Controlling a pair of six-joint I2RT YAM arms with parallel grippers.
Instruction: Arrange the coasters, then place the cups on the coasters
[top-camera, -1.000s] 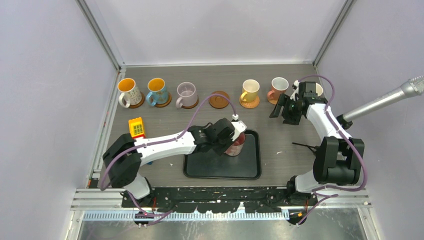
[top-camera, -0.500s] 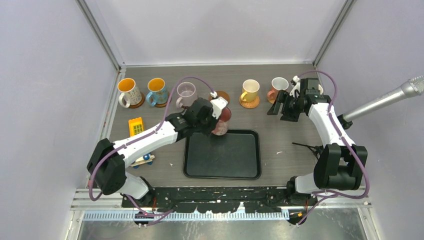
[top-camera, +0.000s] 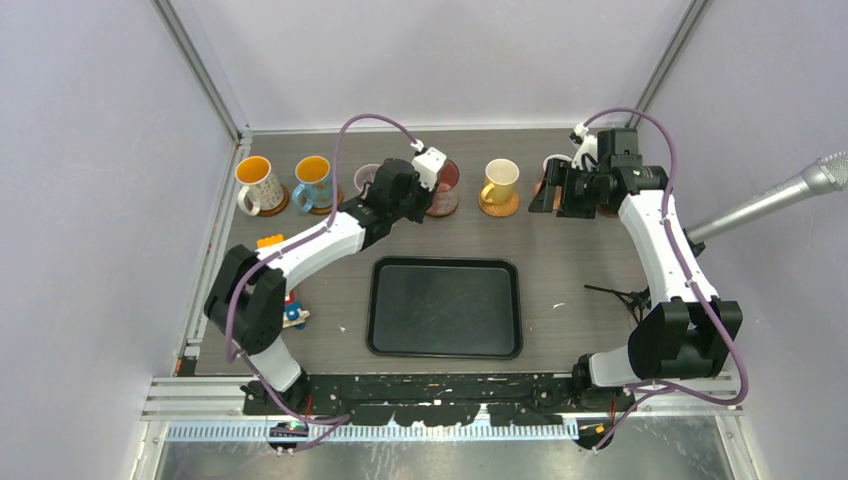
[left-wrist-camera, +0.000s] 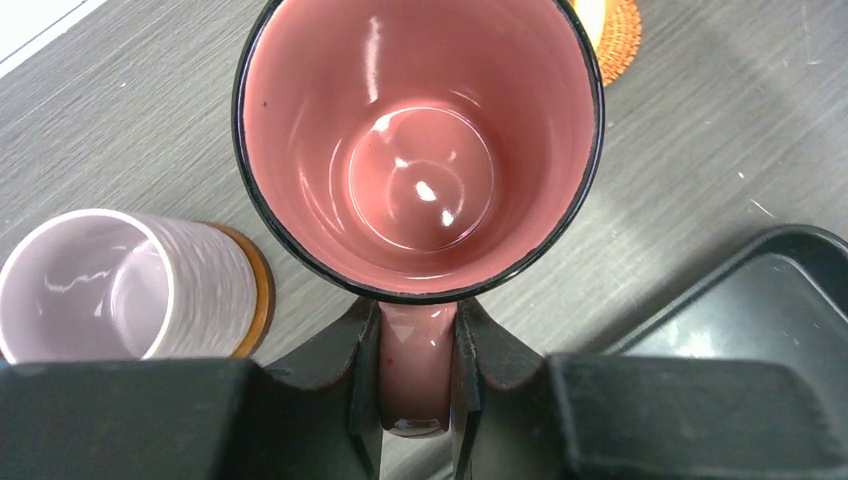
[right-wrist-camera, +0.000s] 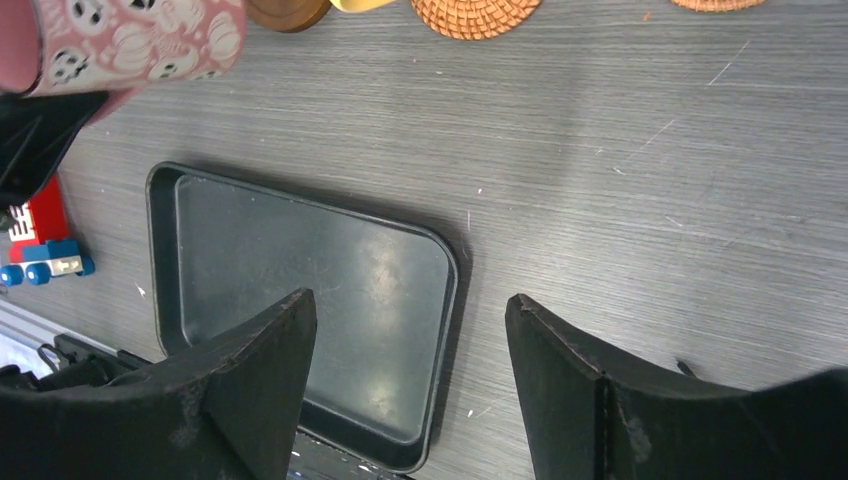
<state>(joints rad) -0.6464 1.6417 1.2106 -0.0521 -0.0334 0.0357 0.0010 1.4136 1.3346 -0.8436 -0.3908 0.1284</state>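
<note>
Pinching pink mug (top-camera: 446, 176) by its handle in left gripper (left-wrist-camera: 415, 395), just over bare coaster (right-wrist-camera: 288, 12), top middle, with right gripper (right-wrist-camera: 410, 300) spread wide.

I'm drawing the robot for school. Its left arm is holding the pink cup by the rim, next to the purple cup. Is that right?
Not quite. The left gripper holds the pink cup by its handle, not the rim: the left wrist view shows the handle between the fingers. The purple cup is beside it.
</note>
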